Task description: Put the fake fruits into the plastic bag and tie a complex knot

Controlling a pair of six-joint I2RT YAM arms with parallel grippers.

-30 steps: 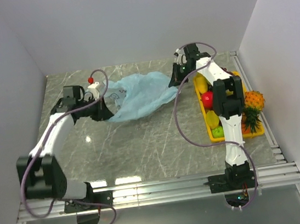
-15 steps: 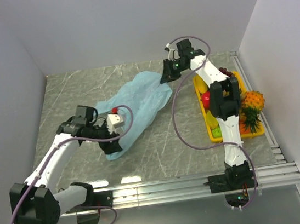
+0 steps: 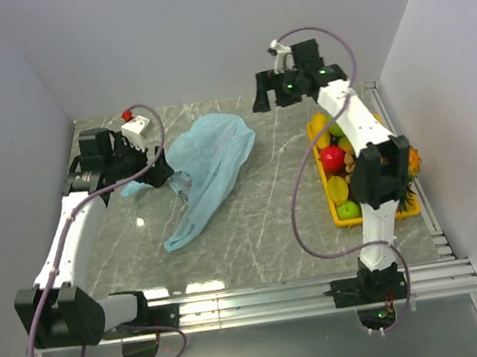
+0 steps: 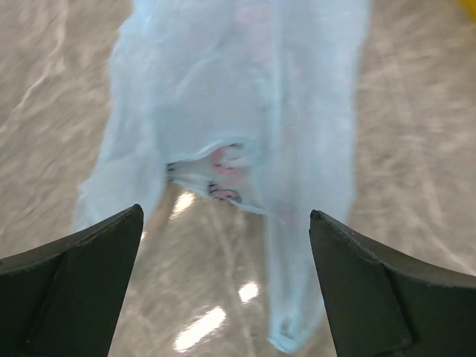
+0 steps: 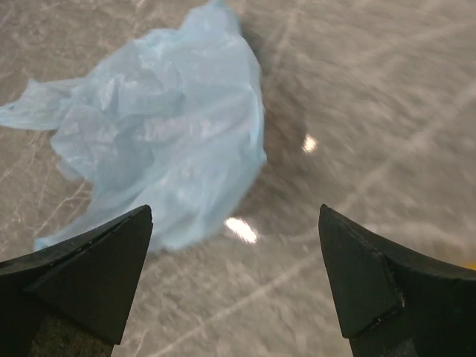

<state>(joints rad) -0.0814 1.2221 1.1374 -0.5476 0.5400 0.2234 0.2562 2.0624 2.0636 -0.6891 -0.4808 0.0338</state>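
Several fake fruits (image 3: 333, 159) in yellow tray (image 3: 350, 217), plastic bag (image 3: 209, 156) limp on table (image 3: 270, 218), L gripper (image 4: 224, 214) & R gripper (image 5: 235, 212) jaws apart

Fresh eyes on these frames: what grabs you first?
The light-blue plastic bag lies crumpled and flat on the marble table, between the arms. The left gripper and right gripper both stand wide open, holding nothing. At the right edge, a yellow tray holds the fruit, a red apple brightest.

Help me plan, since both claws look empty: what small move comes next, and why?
Probably lower the open left claw onto the thin light-blue plastic bag and pinch its near edge: it lies limp on the marble table, held by neither claw, with the fake fruits in the yellow tray.
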